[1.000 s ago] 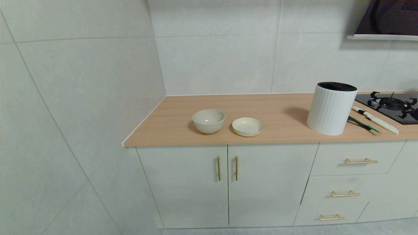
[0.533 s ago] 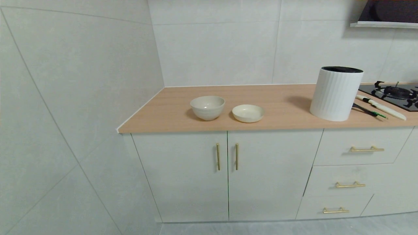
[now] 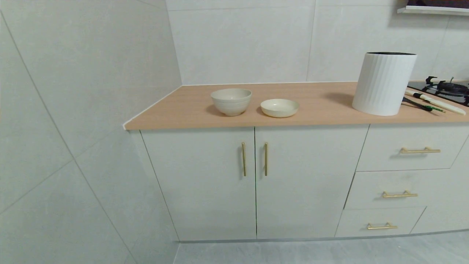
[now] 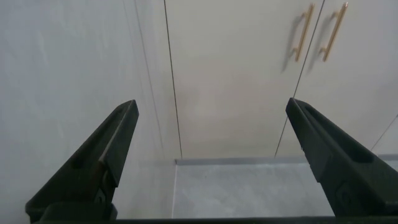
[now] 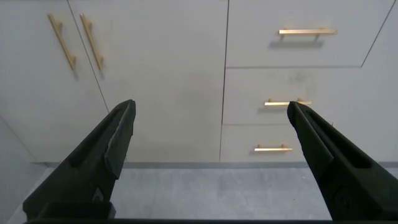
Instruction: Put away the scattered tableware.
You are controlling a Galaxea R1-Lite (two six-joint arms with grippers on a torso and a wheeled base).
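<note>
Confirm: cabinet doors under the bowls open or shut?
Shut. Both cabinet doors sit flush, only a thin seam between their handles.

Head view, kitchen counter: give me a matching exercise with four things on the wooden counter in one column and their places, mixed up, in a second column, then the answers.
Things
1. deep beige bowl
2. shallow cream dish
3. tall white ribbed canister
4. long cream knife

Places
A. lying at the right end of the wooden counter, by the black gas hob
B. between the bowl and the canister
C. farthest left, nearest the wall corner
D. upright, between the dish and the knife

Pairs: 1-C, 2-B, 3-D, 4-A
</note>
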